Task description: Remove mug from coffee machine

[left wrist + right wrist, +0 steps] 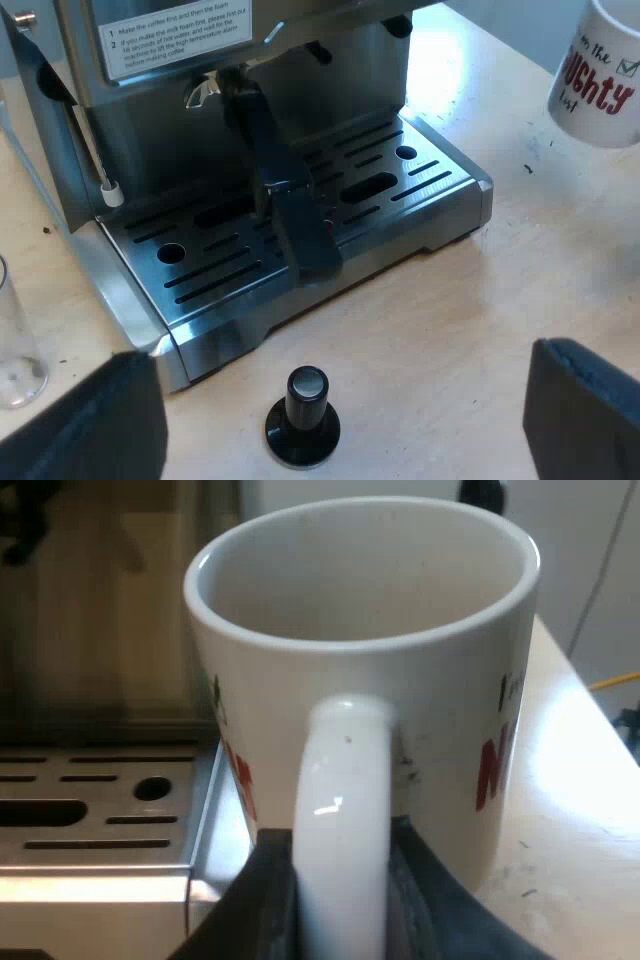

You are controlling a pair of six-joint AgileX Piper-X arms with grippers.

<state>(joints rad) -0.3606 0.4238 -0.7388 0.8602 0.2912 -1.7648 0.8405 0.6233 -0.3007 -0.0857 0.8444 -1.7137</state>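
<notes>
Over the pale wooden table (450,330), at the front of the espresso machine (330,100), the left gripper (337,365) is held with its two black fingers (85,425) spread wide and nothing gripped; a tamper (302,418) with a black knob is seen standing upright on the table between them; a measuring glass (15,345) is stood near the corner of the slotted steel drip tray (400,190); the dark handle (290,200) of the metal holder is seen jutting out over that tray from the machine's front; the mug (598,80) is found off the tray, out past its far side and above the table, though whether its base touches the table cannot be told. At the right gripper (340,890) the mug (400,710) is seen close up; it is white and glossy, wider at the rim than lower down, printed with red lettering and a small green mark, and its inside looks bare; its loop handle (340,810) is pinched from both sides by the black fingers (262,905); the mug is held just beside the edge of the drip tray (100,810).
</notes>
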